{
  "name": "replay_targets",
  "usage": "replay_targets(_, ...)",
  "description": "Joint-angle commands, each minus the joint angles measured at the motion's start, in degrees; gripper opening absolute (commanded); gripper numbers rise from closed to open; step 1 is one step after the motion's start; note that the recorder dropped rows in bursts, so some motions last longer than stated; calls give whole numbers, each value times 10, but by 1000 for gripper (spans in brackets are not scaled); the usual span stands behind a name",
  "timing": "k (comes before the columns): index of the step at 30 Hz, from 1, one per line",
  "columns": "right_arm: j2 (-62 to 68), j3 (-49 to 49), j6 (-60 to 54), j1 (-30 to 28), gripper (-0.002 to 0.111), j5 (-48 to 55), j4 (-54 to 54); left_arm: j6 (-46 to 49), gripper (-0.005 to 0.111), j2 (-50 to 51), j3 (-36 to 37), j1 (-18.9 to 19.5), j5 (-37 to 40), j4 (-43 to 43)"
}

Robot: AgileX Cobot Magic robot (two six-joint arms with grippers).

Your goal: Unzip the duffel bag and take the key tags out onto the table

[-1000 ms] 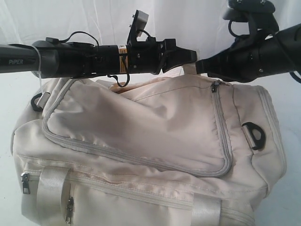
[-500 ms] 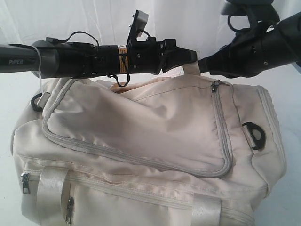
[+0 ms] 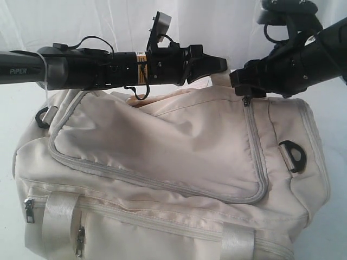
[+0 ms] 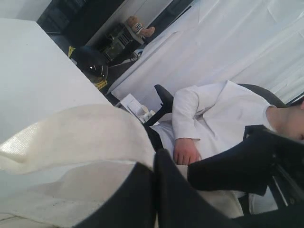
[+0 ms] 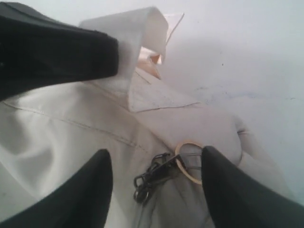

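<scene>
**Item: large cream fabric duffel bag** (image 3: 162, 141), lying on the plain white counter (image 3: 13, 114) and filling most of the view.

- Nearest side: a pale satin webbing handle (image 3: 57, 216) and two small metal zip pulls (image 3: 28, 209), hanging untouched.
- Top panel: a slack, creased flap edged in grey zipper tape (image 3: 162, 184), which looks closed all round. There is a black strap ring (image 3: 293, 155) on the end wall.
- Far corner of the flap: a dark metal zipper pull (image 5: 152, 178) on a brass-coloured ring (image 5: 190, 161).
- Right claw (image 5: 156, 156): its jaws stand apart, one either side of that pull, and grip nothing.
- Left claw (image 3: 219, 65): pinched closed on the far webbing handle (image 5: 142, 28), holding it up off the bag.
- Behind everything: a white curtain (image 3: 108, 21).

**Key tags:** not in sight — presumably zipped inside.

**Handling notes:**
- The cloth is soft and light and sags wherever it is unsupported, so it will likely bunch ahead of a travelling slider unless the handle is kept taut.
- The satin webbing looks slippery, but it is the firmest thing to hold.
- The pull is small, loose and hard — best pinched across its flat tab, not the ring.
</scene>
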Motion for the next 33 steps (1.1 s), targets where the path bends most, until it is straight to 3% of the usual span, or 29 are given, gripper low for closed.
replay_targets(1, 22, -2, 4, -1, 50, 13, -4, -2, 0, -22, -5, 2, -43, -22)
replay_targets(9, 29, -2, 4, -1, 40, 8, -4, -2, 0, -22, -5, 2, -43, -22)
replay_targets(20, 29, -2, 4, -1, 1, -13, 1, -2, 0, -22, -5, 2, -43, -22)
replay_targets(33, -10, -2, -4, -1, 0, 4, 2, -2, 0, -22, -5, 2, -43, -22)
